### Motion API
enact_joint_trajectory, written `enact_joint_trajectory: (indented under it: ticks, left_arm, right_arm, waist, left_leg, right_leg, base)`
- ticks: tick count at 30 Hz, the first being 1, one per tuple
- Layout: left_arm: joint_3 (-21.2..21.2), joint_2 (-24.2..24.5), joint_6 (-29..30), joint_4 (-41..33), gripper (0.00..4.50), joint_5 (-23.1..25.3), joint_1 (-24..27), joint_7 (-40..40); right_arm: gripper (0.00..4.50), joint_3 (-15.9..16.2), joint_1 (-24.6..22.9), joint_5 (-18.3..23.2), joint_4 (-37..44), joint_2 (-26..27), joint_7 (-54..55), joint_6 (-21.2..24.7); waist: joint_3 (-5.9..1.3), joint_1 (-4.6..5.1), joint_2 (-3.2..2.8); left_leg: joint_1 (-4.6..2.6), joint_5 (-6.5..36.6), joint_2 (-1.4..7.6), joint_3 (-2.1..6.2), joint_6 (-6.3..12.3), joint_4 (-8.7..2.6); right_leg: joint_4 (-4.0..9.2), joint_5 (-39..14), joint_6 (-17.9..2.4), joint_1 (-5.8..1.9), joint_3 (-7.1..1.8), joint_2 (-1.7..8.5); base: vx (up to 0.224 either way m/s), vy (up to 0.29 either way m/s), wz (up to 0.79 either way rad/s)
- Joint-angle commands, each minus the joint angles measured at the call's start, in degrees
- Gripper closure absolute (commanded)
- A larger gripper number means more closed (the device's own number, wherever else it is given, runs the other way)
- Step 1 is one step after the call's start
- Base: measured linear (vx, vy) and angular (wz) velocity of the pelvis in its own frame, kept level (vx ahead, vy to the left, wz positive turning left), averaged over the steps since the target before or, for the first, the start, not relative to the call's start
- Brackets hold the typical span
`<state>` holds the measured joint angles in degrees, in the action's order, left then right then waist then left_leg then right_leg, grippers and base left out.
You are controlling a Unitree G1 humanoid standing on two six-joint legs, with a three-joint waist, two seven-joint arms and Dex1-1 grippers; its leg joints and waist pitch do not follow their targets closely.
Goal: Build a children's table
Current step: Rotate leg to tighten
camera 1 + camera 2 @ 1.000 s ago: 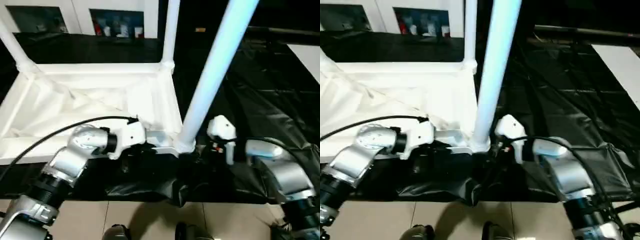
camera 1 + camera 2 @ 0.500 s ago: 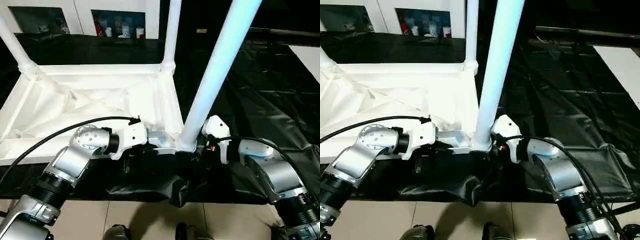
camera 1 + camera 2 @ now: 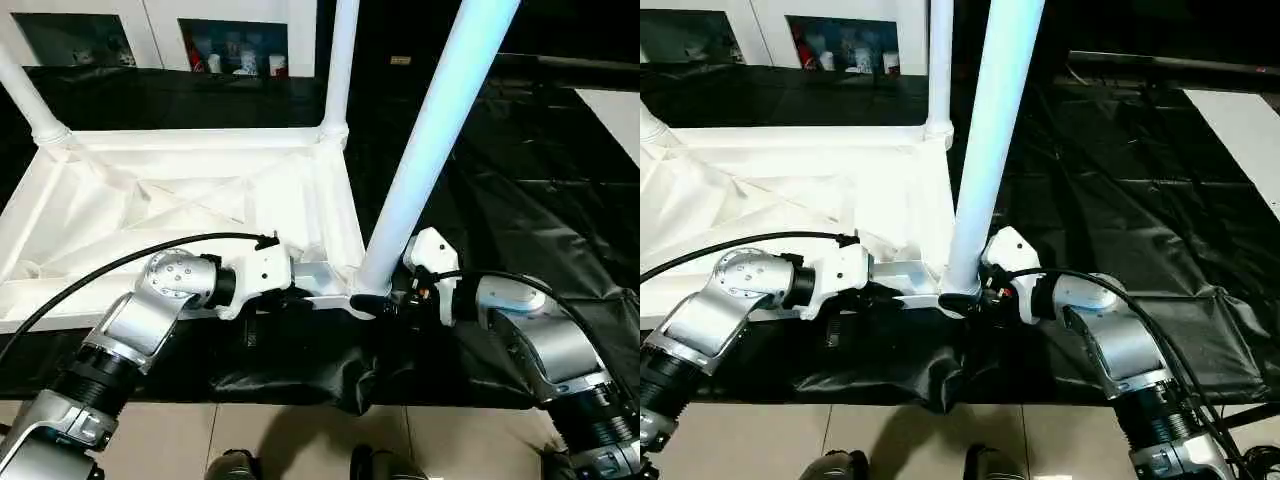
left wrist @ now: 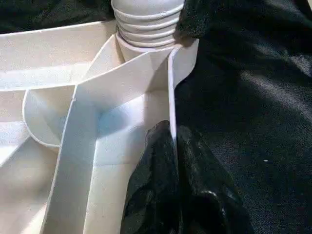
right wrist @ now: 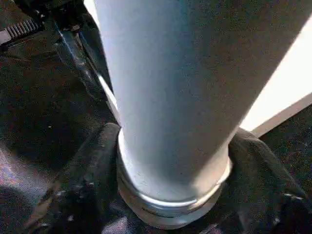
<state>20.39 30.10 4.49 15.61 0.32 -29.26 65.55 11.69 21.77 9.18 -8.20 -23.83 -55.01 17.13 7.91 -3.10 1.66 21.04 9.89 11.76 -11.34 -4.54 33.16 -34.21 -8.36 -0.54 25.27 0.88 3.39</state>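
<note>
The table top lies upside down on the black sheet, ribbed underside facing up, its long sides running across the view from left to right and its near right corner sitting right in front of the robot. Out of that near right corner socket rises the near leg, long axis close to upright but leaning away to the right as it climbs, thick end down in the socket, narrow end going off the top of the view. Behind it the far right leg stands upright in its own corner, and the far left leg slants up and out to the left from its corner. Now to the arms: the left gripper is pressed together on the thin outer wall of the table top just beside that near corner, one black finger on each face of the wall, the ribbed base of the leg close ahead of it. The right gripper comes in from the right and wraps the very foot of the near leg, its black fingers spread to either side of the round base, lying against it just above the collar. Beyond the sheet's far edge stands a white cabinet with dark glass doors; in front of the sheet there is tiled floor.
</note>
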Motion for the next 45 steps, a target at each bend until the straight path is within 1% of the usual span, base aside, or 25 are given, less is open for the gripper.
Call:
enact_joint_trajectory:
  ticks: [1, 6, 10, 11, 14, 18, 19, 22, 24, 25, 27, 28, 29, 30, 32, 33, 34, 37, 38, 39, 40, 42, 43, 44, 45]
  left_arm:
    - [1.9, 0.5, 0.4, 1.8, 4.50, 1.6, 2.0, 0.4]
    - [1.7, 0.9, 0.4, 2.0, 4.50, 1.8, 2.1, 0.6]
    - [1.4, 1.2, 1.0, 2.4, 4.50, 2.1, 2.2, 0.1]
    - [1.0, 1.0, 2.1, 2.7, 4.50, 2.3, 2.1, -1.0]
    - [-0.2, -0.3, 5.5, 3.2, 4.50, 2.6, 1.6, -4.6]
    - [-1.5, -3.5, 10.2, 3.8, 4.50, 2.6, 0.2, -9.5]
    - [-1.8, -5.1, 11.3, 5.0, 4.50, 3.2, -0.8, -12.1]
    - [-1.6, -7.3, 13.0, 7.1, 4.50, 4.2, -2.4, -15.2]
    - [-1.8, -9.3, 14.5, 9.0, 4.50, 4.9, -3.8, -18.1]
    - [-2.0, -10.4, 15.1, 10.1, 4.50, 5.1, -4.6, -19.8]
    - [-2.4, -12.1, 16.5, 11.9, 4.50, 5.3, -5.9, -21.9]
    - [-2.6, -12.7, 17.1, 12.8, 4.50, 5.6, -6.5, -22.9]
    - [-2.7, -13.1, 17.5, 13.4, 4.50, 5.9, -7.0, -23.5]
    - [-2.7, -13.2, 17.7, 13.8, 4.50, 6.0, -7.3, -23.6]
    - [-2.7, -13.2, 17.8, 13.9, 4.50, 6.2, -7.5, -23.4]
    - [-2.7, -13.1, 17.9, 13.9, 4.50, 6.2, -7.6, -23.3]
    - [-2.6, -13.0, 18.1, 13.9, 4.50, 6.3, -7.7, -22.8]
    - [-2.1, -12.0, 17.9, 13.1, 4.50, 6.2, -7.2, -20.7]
    - [-1.9, -11.3, 17.8, 12.3, 4.50, 6.1, -6.7, -19.5]
    - [-1.9, -11.2, 17.8, 12.2, 4.50, 6.1, -6.7, -19.4]
    - [-1.8, -10.8, 17.7, 11.8, 4.50, 6.0, -6.5, -18.7]
    - [-1.5, -9.9, 17.4, 11.0, 4.50, 5.9, -6.0, -17.4]
    - [-1.1, -8.8, 16.5, 9.9, 4.50, 5.6, -5.4, -15.6]
    - [-0.8, -8.2, 15.7, 9.4, 4.50, 5.5, -5.1, -14.5]
    - [0.0, -6.3, 12.5, 7.7, 4.50, 5.2, -4.0, -11.3]
  right_arm:
    - [1.64, -0.2, 0.1, -0.1, -1.2, -0.7, 0.2, -0.6]
    - [1.77, 0.6, -0.3, -0.9, -2.1, -0.2, 0.7, -1.2]
    - [1.78, -0.5, -0.2, -1.1, -3.4, 1.3, 3.5, -0.7]
    - [1.78, -1.4, 0.1, -1.2, -4.6, 2.7, 6.0, -0.3]
    - [1.78, -3.5, 0.9, -0.8, -7.0, 6.3, 11.8, 1.1]
    - [1.78, -5.6, 2.0, -1.2, -9.8, 12.4, 21.8, 2.1]
    - [1.78, -6.5, 2.9, -1.8, -11.6, 15.6, 27.3, 2.8]
    - [1.78, -8.0, 4.9, -2.5, -15.2, 20.2, 35.3, 3.4]
    - [1.78, -8.6, 6.9, -2.7, -18.7, 23.3, 39.9, 2.7]
    - [1.78, -8.9, 8.2, -2.8, -20.9, 24.9, 42.4, 2.3]
    - [1.78, -8.9, 10.5, -3.6, -24.7, 26.9, 45.7, 0.7]
    - [1.78, -8.6, 11.7, -4.5, -26.4, 27.6, 46.9, -0.2]
    - [1.78, -8.0, 12.6, -5.2, -27.7, 27.9, 47.1, -1.0]
    - [1.78, -7.3, 13.1, -5.7, -28.3, 27.9, 46.2, -1.4]
    - [1.78, -6.6, 13.3, -6.0, -28.1, 27.7, 44.2, -1.6]
    - [1.78, -6.6, 13.3, -5.8, -27.9, 27.7, 43.7, -1.7]
    - [1.23, -6.6, 13.2, -5.1, -26.8, 27.7, 41.3, -2.1]
    - [1.07, -6.2, 12.8, -4.8, -23.8, 26.2, 39.1, -2.9]
    - [1.00, -6.6, 12.6, -3.7, -21.8, 25.0, 37.0, -2.5]
    - [0.88, -6.6, 12.5, -3.6, -21.6, 24.8, 36.7, -2.5]
    - [0.75, -6.8, 12.5, -2.8, -20.6, 23.8, 34.8, -2.4]
    - [0.62, -6.9, 12.1, -1.8, -18.7, 22.1, 32.0, -1.8]
    - [0.57, -6.5, 11.5, -1.0, -16.4, 19.7, 28.5, -1.1]
    - [0.50, -6.1, 11.1, -0.8, -15.3, 18.4, 26.7, -0.7]
    - [0.50, -4.6, 9.9, -1.2, -12.3, 13.9, 21.6, 0.0]
  waist:
    - [-3.73, 0.09, 0.10]
    - [-3.72, 0.16, 0.08]
    - [-3.45, 0.31, 0.10]
    - [-3.45, 0.31, 0.10]
    - [-3.29, 1.09, 0.22]
    - [-2.98, 1.75, 0.18]
    - [-3.01, 2.10, 0.23]
    - [-3.04, 2.48, 0.13]
    - [-2.77, 2.98, 0.17]
    - [-2.78, 3.12, 0.41]
    - [-2.69, 3.22, 0.19]
    - [-2.65, 3.36, 0.30]
    - [-2.58, 3.49, 0.43]
    - [-2.58, 3.61, 0.48]
    - [-2.52, 3.57, 0.35]
    - [-2.58, 3.49, 0.30]
    - [-2.68, 3.44, 0.32]
    - [-2.73, 3.22, 0.35]
    - [-2.80, 3.01, 0.31]
    - [-2.80, 3.01, 0.31]
    - [-2.98, 2.77, 0.40]
    - [-2.88, 2.59, 0.41]
    - [-2.98, 2.50, 0.31]
    - [-3.00, 2.38, 0.38]
    - [-3.06, 2.44, 0.38]
  left_leg:
    - [-0.51, 15.8, 0.93, 0.67, 1.34, -4.10]
    - [-0.52, 15.8, 0.96, 0.70, 1.32, -4.15]
    - [-0.56, 16.9, 0.96, 0.75, 1.12, -4.32]
    - [-0.56, 16.9, 0.96, 0.75, 1.12, -4.32]
    - [-0.37, 18.3, 0.73, 1.08, -0.04, -4.52]
    - [-0.54, 20.1, 0.59, 1.46, -0.79, -4.77]
    - [-0.41, 20.5, 0.58, 1.60, -0.95, -4.92]
    - [-0.59, 21.1, 0.50, 1.77, -1.37, -5.17]
    - [-1.02, 23.2, 0.33, 1.62, -1.21, -5.04]
    - [-0.93, 23.4, 0.25, 1.86, -1.24, -5.11]
    - [-0.97, 24.2, 0.20, 2.08, -1.32, -5.22]
    - [-0.95, 25.4, 0.03, 2.56, -1.37, -5.33]
    - [-0.96, 25.8, 0.03, 2.68, -1.28, -5.43]
    - [-0.68, 26.0, -0.03, 2.91, -0.92, -5.64]
    - [-1.07, 26.6, 0.13, 2.83, -0.46, -5.75]
    - [-1.18, 26.3, 0.17, 2.76, -0.18, -5.81]
    - [-0.92, 25.1, 0.27, 2.71, 0.04, -5.98]
    - [-0.97, 24.3, 0.39, 2.46, 0.23, -5.98]
    - [-0.90, 23.2, 0.47, 2.30, 0.54, -5.99]
    - [-0.90, 23.2, 0.47, 2.30, 0.54, -5.99]
    - [-0.67, 20.6, 0.53, 2.04, 1.01, -5.93]
    - [-0.67, 19.4, 0.53, 1.86, 1.30, -5.90]
    - [-0.48, 17.8, 0.52, 1.73, 1.72, -5.75]
    - [-0.38, 17.1, 0.55, 1.74, 1.94, -5.71]
    - [-0.10, 15.6, 0.53, 1.65, 2.29, -5.57]
  right_leg:
    - [4.74, -25.1, -8.2, -2.51, -1.90, 3.17]
    - [4.73, -25.0, -8.2, -2.47, -1.88, 3.18]
    - [5.00, -27.0, -7.7, -2.28, -1.91, 3.21]
    - [5.00, -27.0, -7.7, -2.28, -1.91, 3.21]
    - [5.36, -32.0, -6.3, -2.21, -1.70, 3.36]
    - [6.11, -37.3, -4.2, -1.76, -1.48, 3.46]
    - [6.23, -37.6, -3.7, -1.80, -1.36, 3.46]
    - [6.40, -36.6, -3.7, -1.83, -1.10, 3.40]
    - [6.95, -38.1, -3.3, -1.04, -1.24, 3.39]
    - [7.04, -39.2, -2.7, -1.33, -1.09, 3.45]
    - [7.08, -39.7, -2.4, -1.24, -0.96, 3.44]
    - [7.22, -40.4, -1.9, -1.30, -0.79, 3.56]
    - [7.38, -40.4, -1.8, -1.34, -0.70, 3.54]
    - [7.46, -39.6, -1.7, -1.82, -0.45, 3.58]
    - [7.75, -38.1, -2.2, -1.48, -0.52, 3.63]
    - [7.77, -36.8, -2.8, -1.64, -0.50, 3.70]
    - [7.56, -34.7, -3.5, -1.93, -0.58, 3.71]
    - [7.28, -31.9, -4.7, -1.88, -0.82, 3.67]
    - [7.11, -30.3, -5.5, -2.05, -0.99, 3.74]
    - [7.11, -30.3, -5.5, -2.05, -0.99, 3.74]
    - [6.71, -27.0, -6.6, -2.42, -1.16, 3.71]
    - [6.63, -25.4, -7.2, -2.41, -1.25, 3.61]
    - [6.32, -23.8, -8.0, -2.76, -1.32, 3.66]
    - [6.29, -23.3, -8.0, -2.92, -1.32, 3.65]
    - [5.93, -21.4, -8.6, -3.12, -1.33, 3.57]
  base:
    - [0.000, 0.000, 0.00]
    - [0.000, 0.000, 0.00]
    - [0.000, 0.000, 0.00]
    - [0.000, 0.000, 0.00]
    - [0.000, 0.000, 0.00]
    - [0.000, 0.000, 0.00]
    - [0.000, 0.000, 0.00]
    - [0.000, 0.000, 0.00]
    - [0.000, 0.000, 0.00]
    - [0.000, 0.000, 0.00]
    - [0.000, 0.000, 0.00]
    - [0.000, 0.000, 0.00]
    - [0.000, 0.000, 0.00]
    - [0.000, 0.000, 0.00]
    - [0.000, 0.000, 0.00]
    - [0.000, 0.000, 0.00]
    - [0.000, 0.000, 0.00]
    - [0.000, 0.000, 0.00]
    - [0.000, 0.000, 0.00]
    - [0.000, 0.000, 0.00]
    - [0.000, 0.000, 0.00]
    - [0.000, 0.000, 0.00]
    - [0.000, 0.000, 0.00]
    - [0.000, 0.000, 0.00]
    - [0.000, 0.000, 0.00]
